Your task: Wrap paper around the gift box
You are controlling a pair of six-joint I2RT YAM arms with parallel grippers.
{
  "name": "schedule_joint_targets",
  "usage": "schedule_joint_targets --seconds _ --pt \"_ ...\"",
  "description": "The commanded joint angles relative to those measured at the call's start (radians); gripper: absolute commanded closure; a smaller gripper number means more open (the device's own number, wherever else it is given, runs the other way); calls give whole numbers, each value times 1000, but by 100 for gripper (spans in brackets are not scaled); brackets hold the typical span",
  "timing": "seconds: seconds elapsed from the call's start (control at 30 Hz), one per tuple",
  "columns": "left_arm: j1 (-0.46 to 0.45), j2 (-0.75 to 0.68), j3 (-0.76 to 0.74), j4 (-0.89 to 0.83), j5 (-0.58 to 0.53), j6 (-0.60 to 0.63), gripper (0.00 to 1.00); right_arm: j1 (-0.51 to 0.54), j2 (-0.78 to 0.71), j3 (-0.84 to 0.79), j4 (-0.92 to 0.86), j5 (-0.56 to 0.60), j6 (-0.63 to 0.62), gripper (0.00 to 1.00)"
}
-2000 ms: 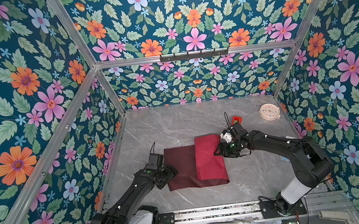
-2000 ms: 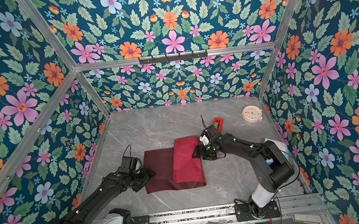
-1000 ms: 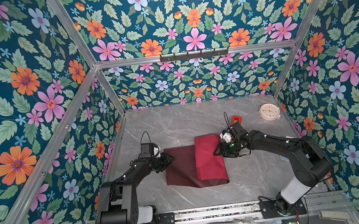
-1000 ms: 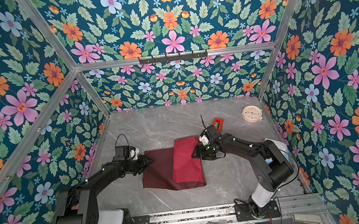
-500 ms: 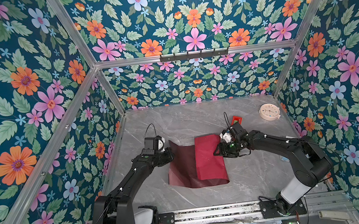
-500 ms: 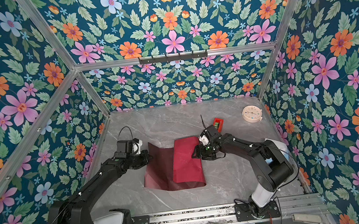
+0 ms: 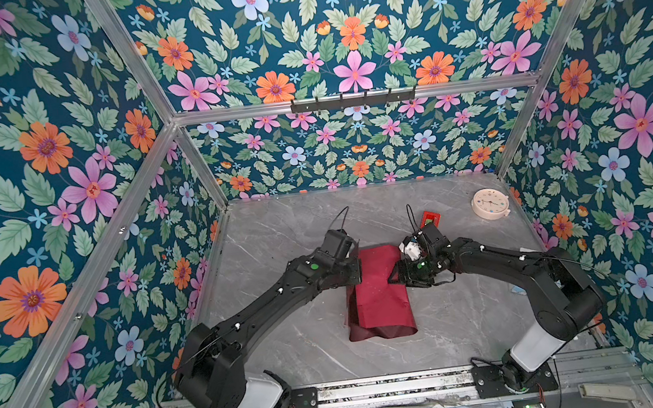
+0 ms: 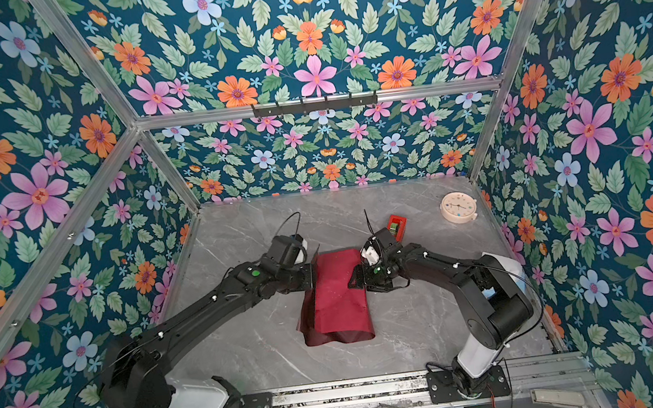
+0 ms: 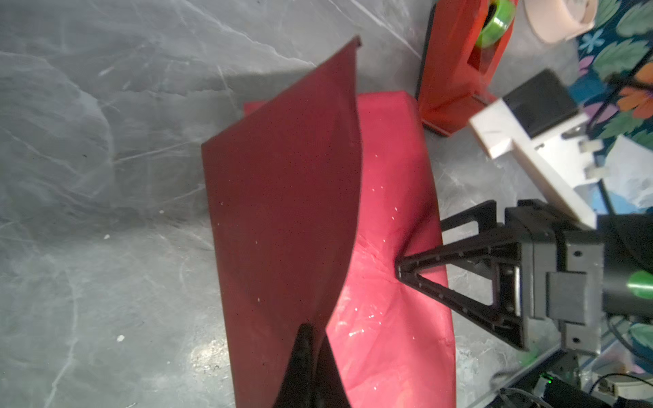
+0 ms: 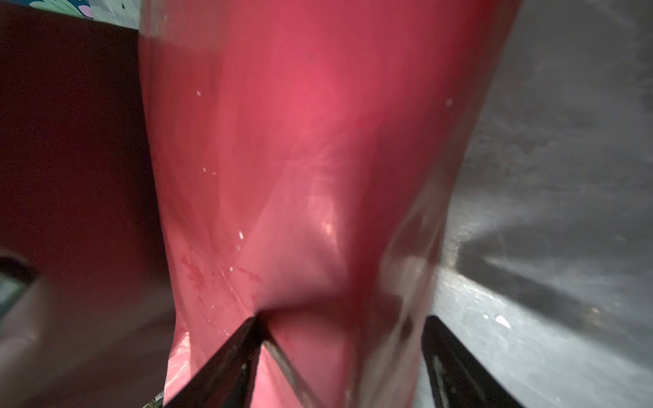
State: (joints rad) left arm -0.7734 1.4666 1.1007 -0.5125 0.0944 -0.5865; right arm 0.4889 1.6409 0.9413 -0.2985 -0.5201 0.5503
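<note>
The paper (image 7: 381, 299) (image 8: 338, 300) lies mid-table, its glossy red face folded up over a raised block. The gift box itself is hidden under the paper. My left gripper (image 7: 355, 269) (image 8: 311, 276) (image 9: 311, 332) is shut on the edge of the paper's maroon flap (image 9: 282, 194), which it holds upright beside the covered block. My right gripper (image 7: 394, 279) (image 8: 352, 281) (image 10: 341, 321) is open. One of its fingertips (image 9: 401, 265) presses down on the red top, and the other finger (image 10: 438, 335) hangs over the table just past the block's edge.
A red tape dispenser (image 7: 430, 218) (image 8: 396, 224) (image 9: 456, 63) stands just behind my right gripper. A round cream clock (image 7: 490, 204) (image 8: 458, 207) lies at the back right. Flowered walls close in the grey marble table (image 7: 290, 343) on three sides.
My left gripper closed on the maroon flap's left edge, then lifted it and swung it right, from flat on the table to upright against the block. The right arm stayed put.
</note>
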Motion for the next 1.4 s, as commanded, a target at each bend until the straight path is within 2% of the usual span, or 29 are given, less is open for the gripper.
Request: schedule_joint_targets --seconds 0.0,0.37,0.7,1.0,1.37 --pt "-48 57 58 -97 -111 -19 100 3 8 -1 -42 30 -5 28" --pt "-131 224 219 -184 -155 13 100 3 8 -22 -13 20 3 28" --pt "-132 315 282 -165 -86 38 100 3 8 -20 -2 12 9 28" --pt "-130 339 255 -162 -106 50 100 -2 0 1 -12 -9 10 27" --pt "-129 327 219 -149 -125 50 100 -52 -86 -30 -14 -81 15 24"
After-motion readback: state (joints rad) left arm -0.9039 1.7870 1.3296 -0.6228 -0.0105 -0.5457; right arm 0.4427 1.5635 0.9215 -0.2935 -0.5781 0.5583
